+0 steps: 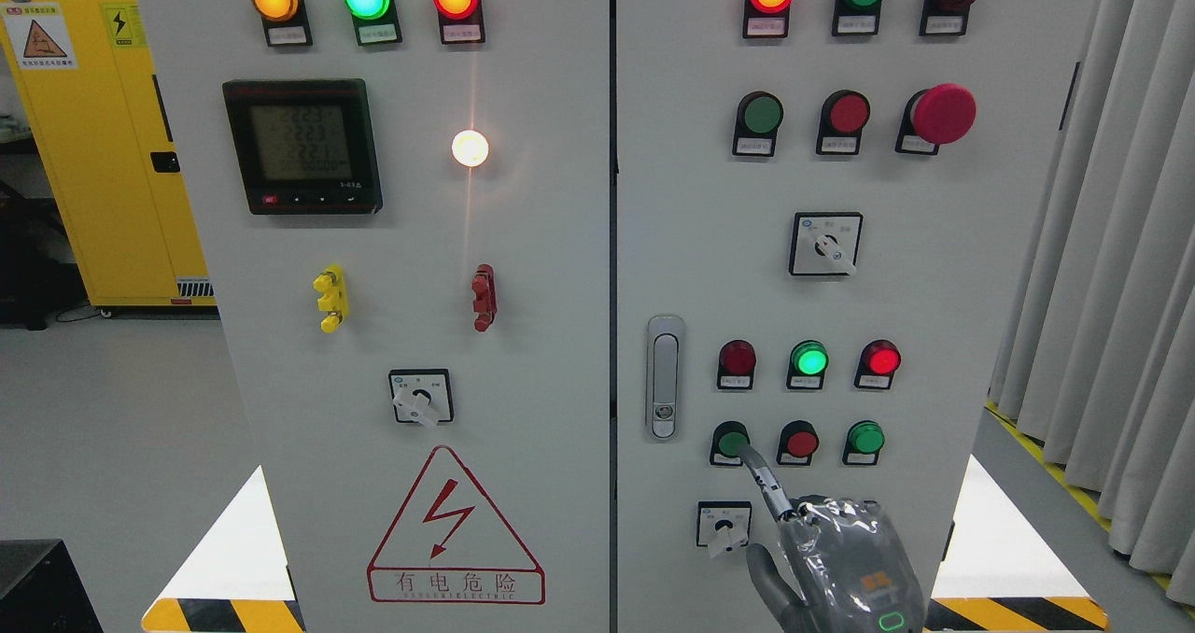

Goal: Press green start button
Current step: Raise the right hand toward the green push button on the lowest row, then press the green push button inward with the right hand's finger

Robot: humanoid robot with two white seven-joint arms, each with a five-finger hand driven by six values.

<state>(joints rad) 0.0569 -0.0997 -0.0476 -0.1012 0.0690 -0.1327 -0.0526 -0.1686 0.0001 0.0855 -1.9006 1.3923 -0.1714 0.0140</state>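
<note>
Index finger [758,470] of the right hand [840,558] touches the green start button [731,443] on the cabinet [840,288]; other fingers are clenched, grasping nothing.

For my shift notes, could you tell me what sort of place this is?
Probably an industrial electrical room or training lab: a grey control cabinet with a digital meter, a high-voltage warning sign and a yellow safety cabinet.

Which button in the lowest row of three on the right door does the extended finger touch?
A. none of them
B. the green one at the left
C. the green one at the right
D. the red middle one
B: the right hand has one finger extended, its tip on the left green button, beside the red button.
</note>
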